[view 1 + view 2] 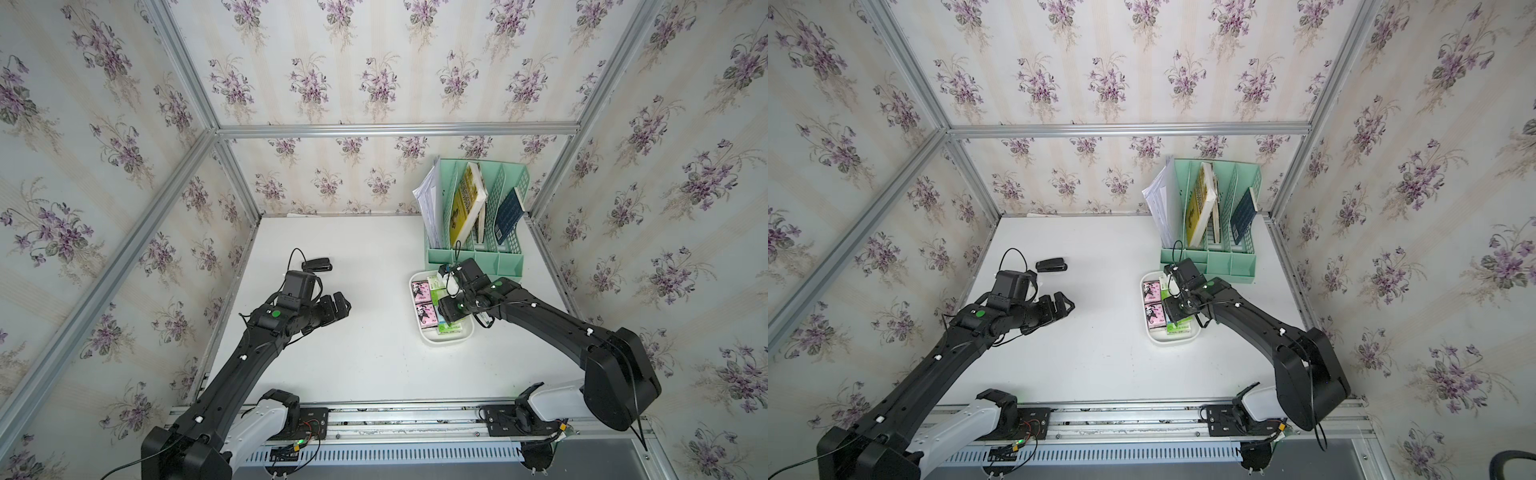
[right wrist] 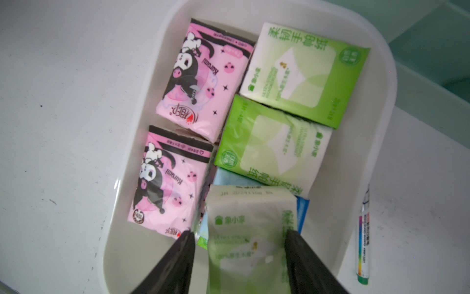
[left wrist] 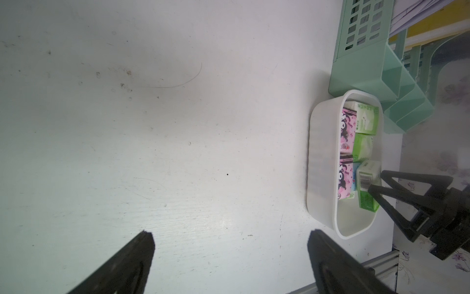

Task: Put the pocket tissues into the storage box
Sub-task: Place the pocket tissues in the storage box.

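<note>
Green tissue pack [image 2: 250,216] between fingers of right end effector [image 2: 239,232]

Left arm [image 1: 232,365] stretched forward and low. Left hand [image 1: 341,306] points steeply down, fingers [image 3: 132,262] spread wide. Right arm [image 1: 552,320] elbow out, forearm angled inward, wrist pitched down. Right hand [image 2: 239,233] fingers straddle a green pack [image 2: 249,219]. One finger touches it, can't tell about the other.
</note>
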